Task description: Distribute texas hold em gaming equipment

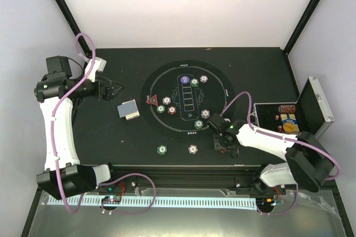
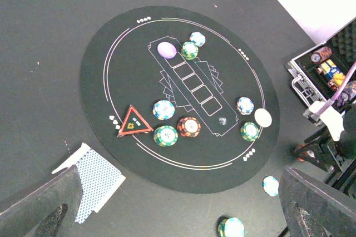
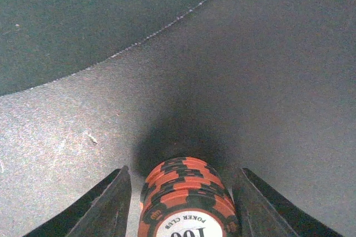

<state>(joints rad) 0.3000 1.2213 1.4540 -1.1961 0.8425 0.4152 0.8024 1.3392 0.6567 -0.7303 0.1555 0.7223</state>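
Table [image 3: 278,81]: right fingers [image 3: 105,206] half-open around red chips [image 3: 186,192]

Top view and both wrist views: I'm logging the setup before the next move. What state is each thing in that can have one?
Black case: open, lid raised.
Card deck: face down, slightly fanned.
Red chip stack: upright.
Left claw: open, empty.
Right claw: open, straddling that stack.
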